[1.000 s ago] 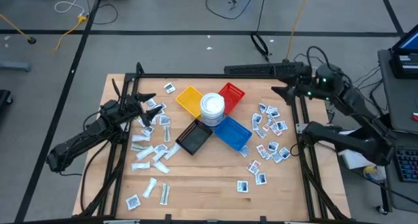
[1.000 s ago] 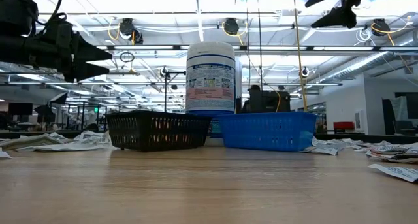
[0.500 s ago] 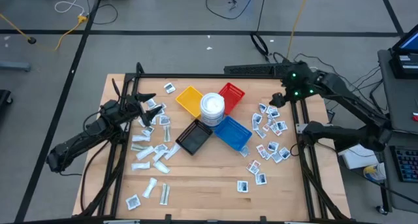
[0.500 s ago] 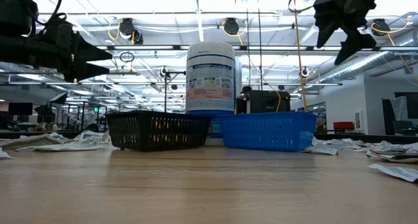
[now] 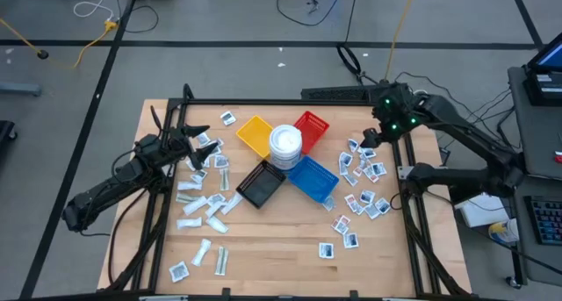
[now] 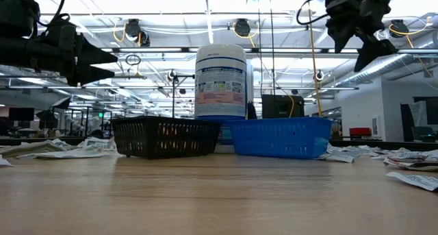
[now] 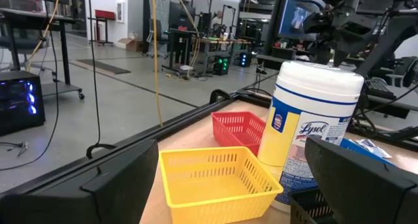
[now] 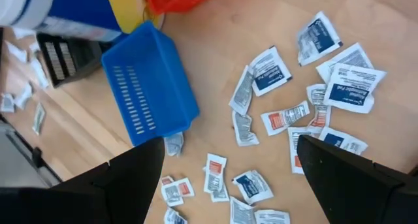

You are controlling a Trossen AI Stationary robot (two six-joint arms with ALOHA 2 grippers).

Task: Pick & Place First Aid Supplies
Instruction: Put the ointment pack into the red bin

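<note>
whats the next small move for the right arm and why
Probably lower the right hand straight down toward the packets scattered beside the blue tray. It hangs open above that cluster, holding nothing, and no packet has been grasped yet.

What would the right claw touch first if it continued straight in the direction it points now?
Probably the loose packets on the bare wooden table. The open right claw points down at that scatter, beside the blue tray. Depth is unclear.
</note>
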